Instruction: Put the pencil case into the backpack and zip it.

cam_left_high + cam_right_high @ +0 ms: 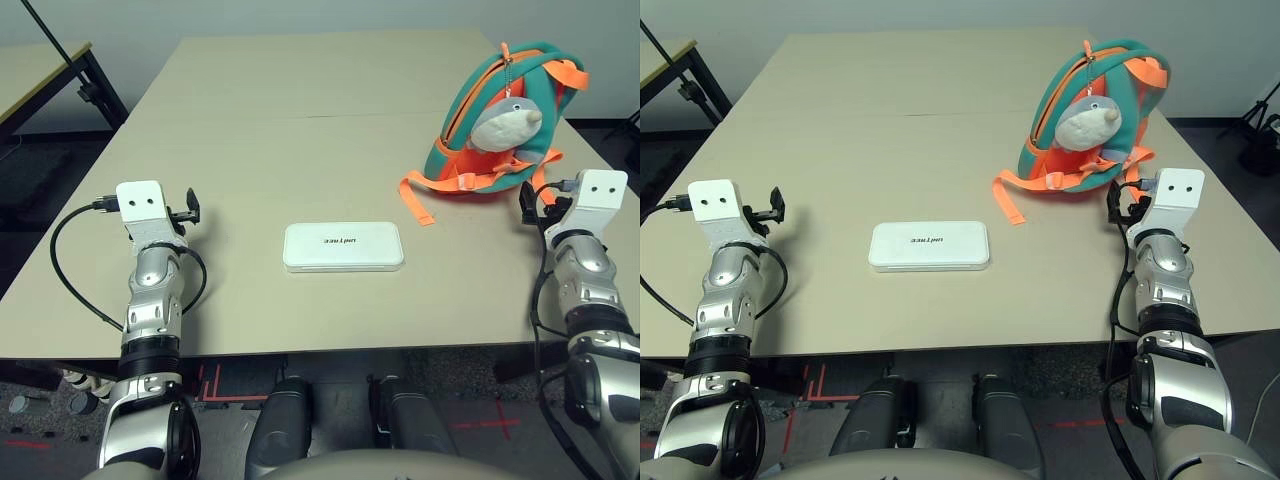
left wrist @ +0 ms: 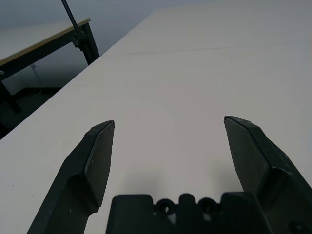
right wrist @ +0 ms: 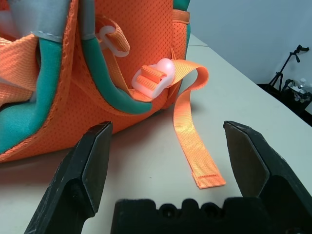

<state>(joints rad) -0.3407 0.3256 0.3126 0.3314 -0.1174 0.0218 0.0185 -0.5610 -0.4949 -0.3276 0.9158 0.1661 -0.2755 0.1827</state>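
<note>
The beige table (image 1: 300,110) carries everything, its near middle and left bare around the case, which leaves both arms free room to work. The backpack (image 1: 500,120), teal with orange trim, stands upright at the far right, the side bearing its orange straps toward the robot; one loose strap (image 1: 417,203) trails over the tabletop to its near left. A grey-white plush charm (image 1: 508,122) hangs against that side. Whether the main zip is open cannot be told from these views. The pencil case (image 1: 343,246), flat and white, lies level on the table at near centre, long side across, well apart from the backpack and between the two arms, so that either gripper could reach it. The left gripper (image 2: 168,129) hovers over bare table at the near left, jaws spread wide and holding nothing. The right gripper (image 3: 165,134) hovers just beside the backpack's near right foot, jaws likewise spread and empty, a strap end (image 3: 195,146) and its pale buckle (image 3: 156,75) lying ahead of it. Judged from this layout, no step is yet done.
</note>
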